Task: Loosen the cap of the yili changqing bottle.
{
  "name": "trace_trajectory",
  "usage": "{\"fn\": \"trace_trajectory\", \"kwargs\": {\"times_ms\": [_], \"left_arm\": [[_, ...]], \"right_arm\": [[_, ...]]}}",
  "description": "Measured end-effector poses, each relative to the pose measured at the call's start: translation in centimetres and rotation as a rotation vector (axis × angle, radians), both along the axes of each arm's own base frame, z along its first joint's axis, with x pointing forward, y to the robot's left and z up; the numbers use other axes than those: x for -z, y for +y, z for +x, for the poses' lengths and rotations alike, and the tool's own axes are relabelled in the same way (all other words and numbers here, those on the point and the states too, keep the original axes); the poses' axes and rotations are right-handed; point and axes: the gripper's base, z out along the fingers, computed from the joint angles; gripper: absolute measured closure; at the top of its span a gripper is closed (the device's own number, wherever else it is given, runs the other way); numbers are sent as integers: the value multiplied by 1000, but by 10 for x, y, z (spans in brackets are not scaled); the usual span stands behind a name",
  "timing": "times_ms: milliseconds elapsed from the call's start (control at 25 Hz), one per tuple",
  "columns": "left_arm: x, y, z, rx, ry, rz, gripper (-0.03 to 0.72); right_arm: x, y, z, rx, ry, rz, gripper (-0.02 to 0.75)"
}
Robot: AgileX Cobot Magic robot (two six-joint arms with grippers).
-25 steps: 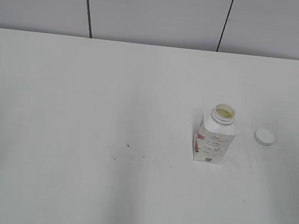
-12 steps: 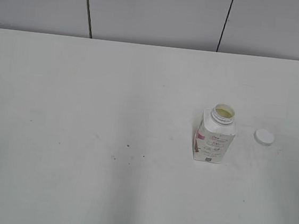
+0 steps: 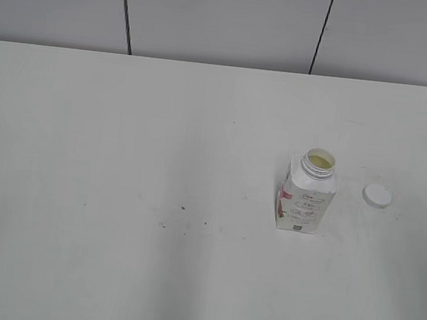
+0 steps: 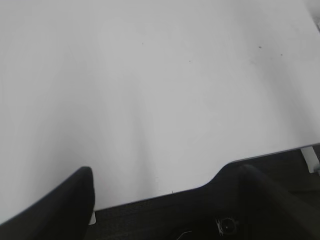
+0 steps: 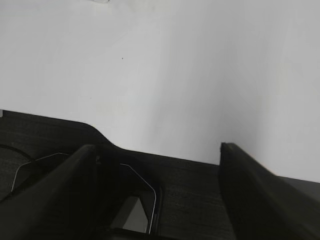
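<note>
The yili changqing bottle [image 3: 306,199] stands upright on the white table, right of centre in the exterior view, its round neck open with pale liquid inside. The white cap [image 3: 377,195] lies flat on the table to the bottle's right, apart from it. Neither arm shows in the exterior view. In the left wrist view my left gripper [image 4: 165,172] is open and empty over the table's near edge. In the right wrist view my right gripper [image 5: 157,147] is open and empty, also at the near edge. The bottle's base just shows at the top edge of the right wrist view; the cap is out of both wrist views.
The white table [image 3: 122,158] carries a few small dark specks [image 3: 182,208] near its middle. A grey panelled wall [image 3: 228,16] runs behind its far edge. Below the near edge the wrist views show dark floor and cables [image 5: 30,165].
</note>
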Motion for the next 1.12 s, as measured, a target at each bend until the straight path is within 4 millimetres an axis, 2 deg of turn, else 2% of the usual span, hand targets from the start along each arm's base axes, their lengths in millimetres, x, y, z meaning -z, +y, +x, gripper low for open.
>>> {"fn": "trace_trajectory", "kwargs": {"times_ms": [120,280,680,1120], "left_arm": [[2,0,0,-1,7,-2,155],[1,0,-3,3,-22,-13,169],[2,4,-31,6,-193,-45,176],[2,4,-27,4,-238,-47,195]], "right_arm": [[10,0,0,-13,22,-12,151],[8,0,-5,-17,-12,-7,151],[-3,-5,-45,-29,-268,18,152],[-3,-4,-61,-39,-353,54,152]]}}
